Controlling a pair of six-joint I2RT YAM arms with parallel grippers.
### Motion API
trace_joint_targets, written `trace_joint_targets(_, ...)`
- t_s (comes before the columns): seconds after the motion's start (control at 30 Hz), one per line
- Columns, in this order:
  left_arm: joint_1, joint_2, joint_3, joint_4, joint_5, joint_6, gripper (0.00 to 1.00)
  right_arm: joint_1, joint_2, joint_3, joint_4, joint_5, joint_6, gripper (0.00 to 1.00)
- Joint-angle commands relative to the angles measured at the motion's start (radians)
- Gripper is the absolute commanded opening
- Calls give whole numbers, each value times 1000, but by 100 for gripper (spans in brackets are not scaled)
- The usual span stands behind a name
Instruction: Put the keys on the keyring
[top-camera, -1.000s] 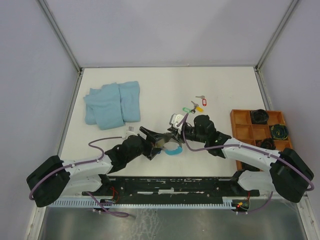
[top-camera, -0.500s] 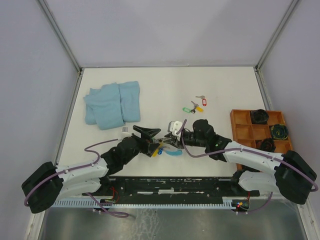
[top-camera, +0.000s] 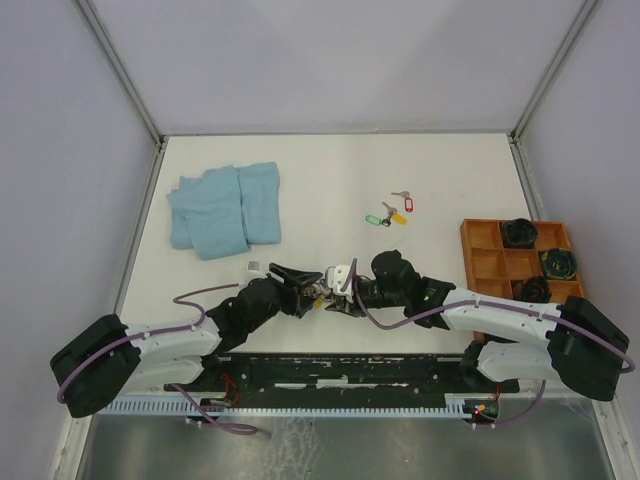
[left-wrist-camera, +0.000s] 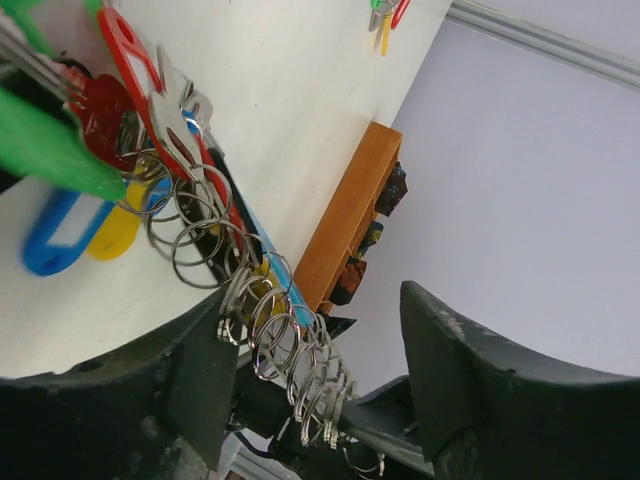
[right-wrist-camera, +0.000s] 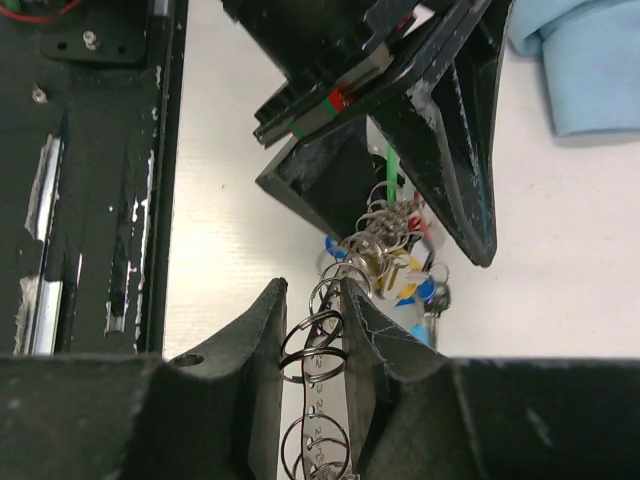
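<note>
A keyring bunch (top-camera: 323, 289) of several linked silver rings, with tagged keys on it, hangs between my two grippers near the table's front edge. My right gripper (right-wrist-camera: 314, 312) is shut on the chain of rings (right-wrist-camera: 316, 352). My left gripper (left-wrist-camera: 318, 345) is open, its jaws wide on either side of the rings (left-wrist-camera: 290, 350). Red, green, blue and yellow tags (left-wrist-camera: 128, 70) hang on the bunch. Three loose keys (top-camera: 391, 211) with green, yellow and red tags lie on the table further back, also at the top of the left wrist view (left-wrist-camera: 386, 14).
A folded light blue cloth (top-camera: 222, 209) lies at the back left. An orange compartment tray (top-camera: 487, 252) with dark round parts stands at the right edge. The black base rail (top-camera: 340, 372) runs along the front.
Both grippers have come together near the front edge. The right gripper carried the ring bunch toward the front, and the left gripper's open jaws now straddle it.
</note>
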Motion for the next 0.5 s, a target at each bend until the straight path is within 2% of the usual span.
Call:
trace_joint_targets(0.0, 5, 8, 3, 80, -4, -13, 63, 11, 17, 46, -71, -11, -45, 3)
trace_joint_targets(0.2, 4, 70, 19, 114, 17, 29, 38, 12, 14, 38, -68, -1, -52, 6)
trace_joint_targets(0.3, 5, 83, 22, 131, 4, 70, 15, 13, 6, 37, -77, 10, -44, 12)
trace_joint_targets(0.37, 5, 74, 36, 107, -20, 115, 4, 13, -7, 37, -88, 22, -26, 18)
trace_joint_targets(0.47, 5, 43, 64, 39, -69, 217, 3, 13, -38, 38, -105, 38, 19, 32)
